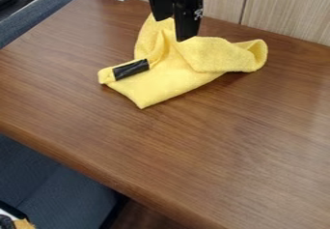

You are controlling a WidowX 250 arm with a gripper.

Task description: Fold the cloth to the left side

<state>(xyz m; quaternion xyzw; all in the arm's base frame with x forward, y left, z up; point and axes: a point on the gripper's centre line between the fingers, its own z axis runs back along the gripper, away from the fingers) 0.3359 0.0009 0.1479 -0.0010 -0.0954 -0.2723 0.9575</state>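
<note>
Cloth [171, 78] lies rumpled near desk's [193, 150] wall-side edge; end effector [172, 29] above it, fingers partly spread, holding nothing.

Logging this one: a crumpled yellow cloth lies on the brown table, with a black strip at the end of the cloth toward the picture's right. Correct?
Not quite: the camera view shows the black strip near the cloth's end toward the picture's left. The crumpled yellow cloth does lie on the brown table.
</note>
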